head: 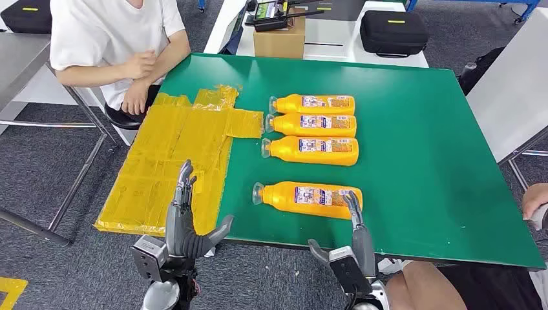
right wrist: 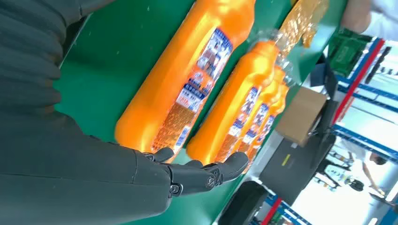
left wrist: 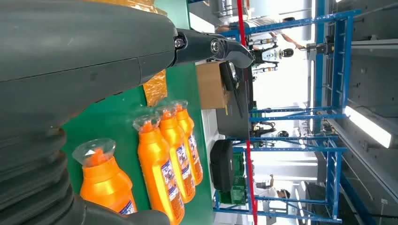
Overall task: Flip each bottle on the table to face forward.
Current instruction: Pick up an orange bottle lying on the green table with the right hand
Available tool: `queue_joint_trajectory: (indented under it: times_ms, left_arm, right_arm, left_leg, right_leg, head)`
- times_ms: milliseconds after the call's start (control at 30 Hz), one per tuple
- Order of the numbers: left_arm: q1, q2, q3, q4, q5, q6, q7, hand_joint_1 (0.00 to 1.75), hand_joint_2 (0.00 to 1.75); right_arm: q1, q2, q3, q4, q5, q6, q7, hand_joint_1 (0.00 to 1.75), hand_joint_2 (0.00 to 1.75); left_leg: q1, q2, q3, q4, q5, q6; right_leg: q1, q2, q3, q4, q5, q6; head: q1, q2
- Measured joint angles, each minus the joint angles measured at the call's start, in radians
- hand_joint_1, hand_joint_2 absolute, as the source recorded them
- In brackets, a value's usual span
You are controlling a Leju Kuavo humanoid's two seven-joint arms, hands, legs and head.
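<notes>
Right hand [head: 354,234], fingers extended and holding nothing, fingertips at the base end of the nearest orange bottle [head: 309,198]. Left hand [head: 186,219] open, empty, over the yellow sheet [head: 169,169] beside that bottle. Four orange bottles lie on the green table [head: 413,135]: three in a touching row [head: 312,126] beyond the nearest. A cardboard box [head: 279,40], black case [head: 393,31] and seated person [head: 113,45] stand past the table; grey carpet below.

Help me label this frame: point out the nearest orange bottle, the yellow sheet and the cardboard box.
nearest orange bottle [head: 310,197]: head view, on its label, mid-body.
yellow sheet [head: 174,152]: head view, on its bare middle.
cardboard box [head: 278,42]: head view, on its front face.
</notes>
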Motion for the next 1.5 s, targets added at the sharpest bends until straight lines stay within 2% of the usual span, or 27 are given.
queue_joint_trajectory:
  times_ms: [267,433,600,800,867,933,1000,1200,1500]
  left_arm:
    - [0.001,0.0,0.003,0.0,0.0,-0.001,-0.001,0.0,1.75]
    - [-0.008,-0.001,0.005,0.0,0.003,-0.027,-0.014,0.0,1.75]
    - [-0.019,-0.01,0.002,0.0,0.016,-0.05,-0.024,0.0,1.75]
    - [-0.02,-0.011,0.001,0.0,0.018,-0.054,-0.024,0.0,1.75]
    - [-0.024,-0.012,-0.002,0.001,0.018,-0.056,-0.025,0.0,1.75]
    - [-0.041,-0.015,-0.011,0.011,0.018,-0.065,-0.028,0.0,1.75]
    - [-0.056,-0.017,-0.018,0.023,0.017,-0.071,-0.031,0.0,1.75]
    - [-0.061,-0.017,-0.022,0.034,0.004,-0.074,-0.03,0.0,1.75]
    - [-0.065,-0.017,-0.034,0.049,-0.01,-0.072,-0.021,0.0,1.75]
  right_arm:
    - [-0.003,-0.001,-0.018,0.0,0.015,0.004,0.008,0.0,1.75]
    - [-0.061,-0.026,-0.034,0.026,0.152,0.016,0.068,0.0,1.75]
    - [-0.132,-0.045,-0.059,0.051,0.18,0.057,0.052,0.0,1.75]
    - [-0.14,-0.046,-0.06,0.053,0.186,0.061,0.051,0.0,1.75]
    - [-0.149,-0.05,-0.06,0.06,0.199,0.061,0.055,0.0,0.87]
    - [-0.214,-0.075,-0.062,0.119,0.225,0.103,0.102,0.0,0.87]
    - [-0.303,-0.101,-0.065,0.211,0.242,0.168,0.157,0.0,1.75]
    - [-0.405,-0.094,-0.061,0.362,0.211,0.257,0.17,0.0,1.75]
    - [-0.462,-0.069,-0.033,0.478,0.209,0.269,0.179,0.0,1.75]
  left_leg:
    - [0.0,0.0,0.0,0.0,0.0,0.0]
    - [0.0,0.0,0.0,0.0,0.001,0.0]
    - [0.0,0.0,0.001,0.0,0.001,0.0]
    - [0.0,0.0,0.0,0.001,0.001,0.0]
    - [0.0,0.0,0.0,0.001,0.001,0.0]
    - [0.0,0.0,0.0,0.0,0.001,0.0]
    - [0.0,0.0,0.0,0.001,0.001,0.001]
    - [0.0,0.0,0.0,0.001,0.002,0.001]
    - [0.0,0.0,0.0,0.001,0.002,0.001]
  right_leg:
    - [0.0,0.0,0.0,0.0,0.0,0.0]
    - [0.0,0.0,0.0,0.0,0.001,0.0]
    - [0.0,0.0,0.001,0.0,0.001,0.001]
    - [0.0,0.0,0.0,0.0,0.001,0.001]
    - [0.0,0.0,0.0,0.0,0.001,0.001]
    - [0.0,0.0,0.001,0.0,0.001,0.002]
    - [-0.001,0.0,0.001,0.0,0.002,0.002]
    - [0.0,0.0,0.001,0.0,0.002,0.003]
    - [0.0,0.0,0.001,0.0,0.002,0.003]
  head:
    - [0.0,0.0]
    - [0.0,0.0]
    - [0.0,0.0]
    - [0.0,0.0]
    - [0.0,0.0]
    - [0.0,0.0]
    - [0.0,0.0]
    - [0.0,0.0]
    - [0.0,0.0]
